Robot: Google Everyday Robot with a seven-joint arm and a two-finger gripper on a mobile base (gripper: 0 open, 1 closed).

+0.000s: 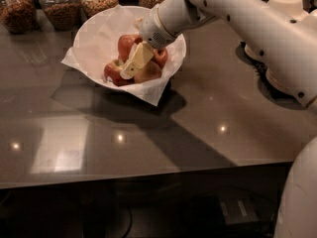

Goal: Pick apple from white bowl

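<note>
The white bowl (91, 36), lined with crinkled white paper, sits at the back left of the dark countertop. It holds several red apples (112, 72). My gripper (133, 62) reaches down into the bowl from the right. It sits right on the apples at the bowl's front, between a red apple on the left and a paler apple (150, 72) on the right. The white arm (237, 14) hides part of the bowl's right rim.
Several glass jars of nuts and grains (62, 4) stand in a row behind the bowl. A white round object (287, 6) stands at the back right. The countertop's front edge (148, 180) runs across the lower part of the view.
</note>
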